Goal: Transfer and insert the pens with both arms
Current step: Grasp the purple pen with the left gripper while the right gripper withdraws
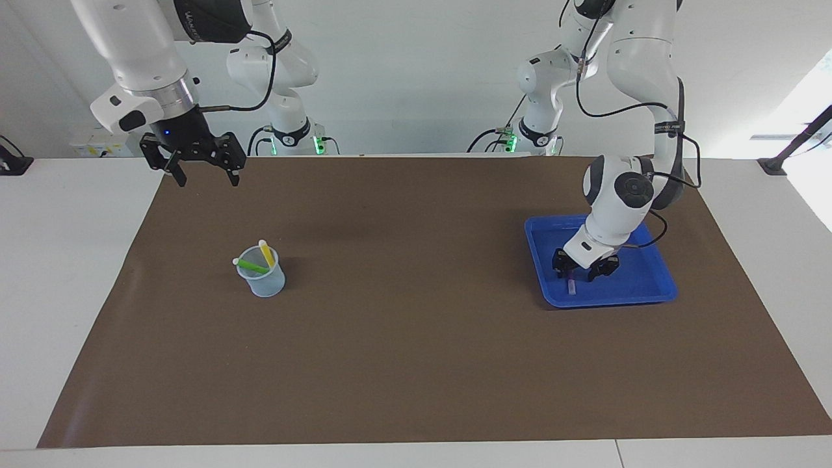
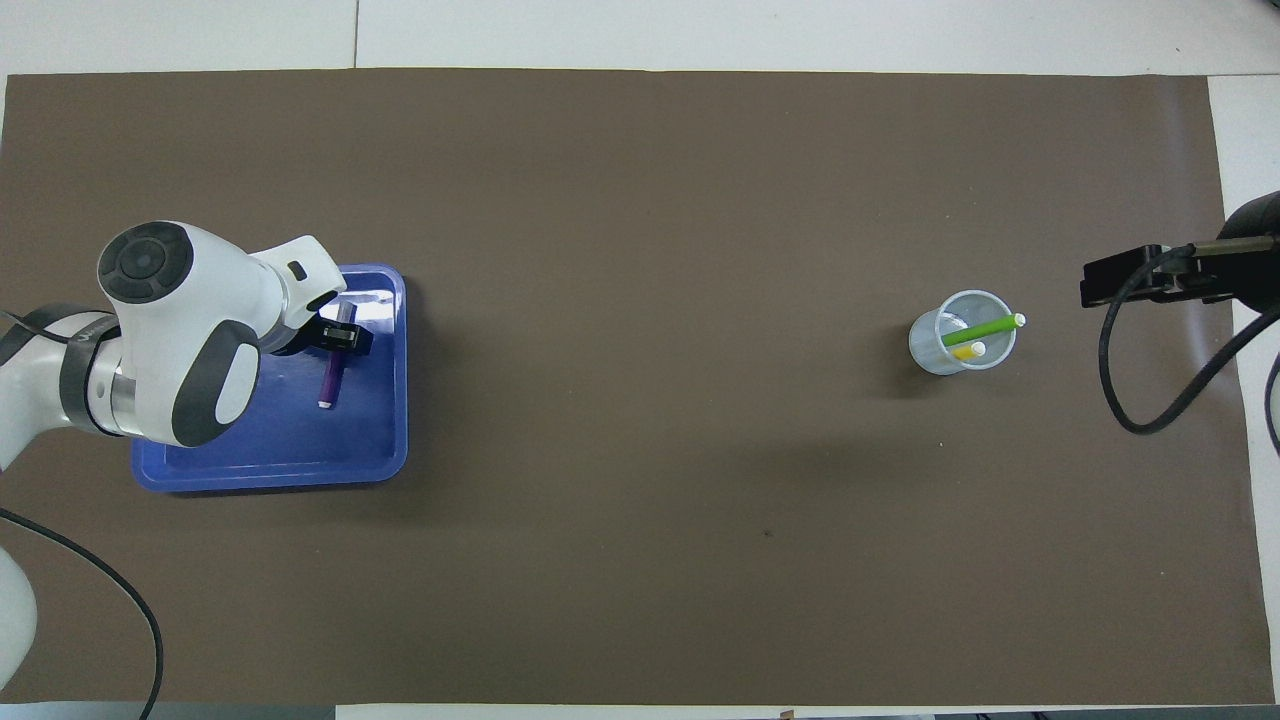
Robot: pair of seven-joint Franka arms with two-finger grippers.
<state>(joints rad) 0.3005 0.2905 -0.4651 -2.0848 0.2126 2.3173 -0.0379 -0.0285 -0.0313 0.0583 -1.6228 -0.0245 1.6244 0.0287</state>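
The purple pen [image 1: 571,286] lies in the blue tray [image 1: 643,286] toward the left arm's end of the table. My left gripper [image 1: 580,273] is low in the tray, open, with its fingers on either side of the pen's upper part. The overhead view shows the purple pen [image 2: 331,381] sticking out from under the left gripper [image 2: 340,338]. The green pen [image 1: 251,265] and the yellow pen [image 1: 266,252] stand in a clear cup [image 1: 262,278]. My right gripper [image 1: 203,174] hangs open and empty, high over the mat's edge at the right arm's end.
A brown mat [image 1: 416,338] covers the table. The cup [image 2: 950,345] with its green pen [image 2: 985,328] and yellow pen [image 2: 970,351] stands alone on it. Two smaller white arms [image 1: 286,123] with green lights stand at the robots' side.
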